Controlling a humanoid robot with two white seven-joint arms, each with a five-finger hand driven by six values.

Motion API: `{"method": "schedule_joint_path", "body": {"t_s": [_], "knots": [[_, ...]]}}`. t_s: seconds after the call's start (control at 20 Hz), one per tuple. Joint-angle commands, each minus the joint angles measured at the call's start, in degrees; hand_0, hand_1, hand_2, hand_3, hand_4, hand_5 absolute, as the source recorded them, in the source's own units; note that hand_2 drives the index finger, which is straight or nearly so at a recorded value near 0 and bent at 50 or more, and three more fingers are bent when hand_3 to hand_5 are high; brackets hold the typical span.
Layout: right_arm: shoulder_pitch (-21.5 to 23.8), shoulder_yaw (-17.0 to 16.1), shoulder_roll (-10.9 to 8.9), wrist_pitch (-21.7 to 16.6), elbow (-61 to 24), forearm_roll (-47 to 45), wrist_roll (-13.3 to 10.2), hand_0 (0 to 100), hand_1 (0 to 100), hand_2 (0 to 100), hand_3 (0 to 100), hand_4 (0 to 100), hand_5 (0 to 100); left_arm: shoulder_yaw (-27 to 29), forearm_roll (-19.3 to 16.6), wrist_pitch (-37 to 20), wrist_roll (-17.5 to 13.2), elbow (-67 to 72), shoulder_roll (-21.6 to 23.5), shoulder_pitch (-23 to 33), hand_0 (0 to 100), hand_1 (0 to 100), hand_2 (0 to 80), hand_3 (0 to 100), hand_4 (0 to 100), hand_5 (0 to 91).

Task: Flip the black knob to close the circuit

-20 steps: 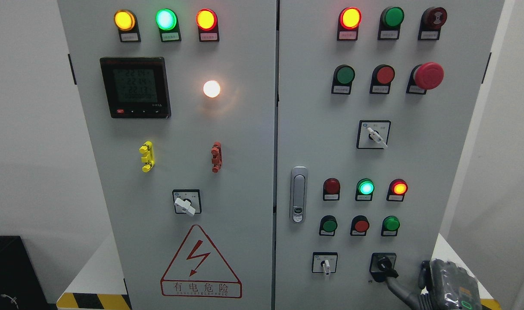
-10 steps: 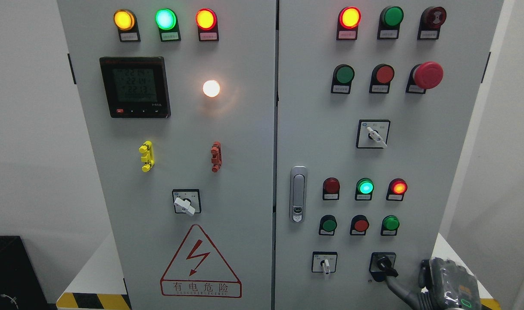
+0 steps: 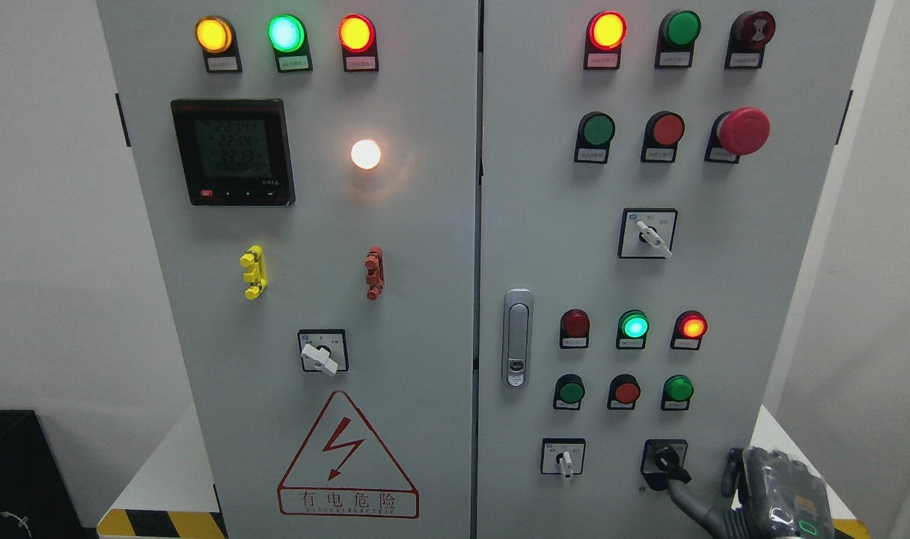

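At the bottom right edge, the robot's grey right hand (image 3: 777, 494) reaches toward the grey metal cabinet (image 3: 425, 262). One dark finger (image 3: 687, 498) stretches up and left, its tip to the right of the small black rotary knob (image 3: 668, 460) on its square black plate, low on the right door. How the other fingers are set cannot be told. Just left of the knob sits a white-handled selector switch (image 3: 565, 458). Above them are three round push buttons (image 3: 625, 391), then three indicator lamps (image 3: 634, 326). Higher still, a red mushroom stop button (image 3: 743, 130) juts out.
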Motion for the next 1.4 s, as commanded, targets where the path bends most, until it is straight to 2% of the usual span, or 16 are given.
{"method": "schedule_joint_path", "body": {"t_s": [0.0, 0.35, 0.8, 1.35], "knots": [[0.8, 0.8, 0.21, -0.3, -0.5, 0.4, -0.7, 0, 26, 76, 92, 74, 73, -1.1, -1.2, 0.0, 0.0, 1.2, 0.0, 0.0, 0, 0, 0.0, 0, 0, 0.0], [1.6, 1.1, 0.20, -1.3, -0.5, 0.5, -1.1, 0, 26, 76, 92, 74, 74, -1.1, -1.2, 0.0, 0.0, 1.3, 0.0, 0.0, 0, 0, 0.0, 0, 0, 0.0], [1.2, 1.8, 0.29, -0.8, 0.6, 0.7, -1.1, 0, 26, 76, 92, 75, 74, -1.1, -1.2, 0.0, 0.0, 1.3, 0.0, 0.0, 0, 0, 0.0, 0, 0, 0.0], [2.3, 3.9, 0.38, -1.0, -0.1, 0.0, -2.6, 0, 26, 76, 92, 75, 74, -1.1, -1.2, 0.0, 0.0, 1.2, 0.0, 0.0, 0, 0, 0.0, 0, 0, 0.0]]}}
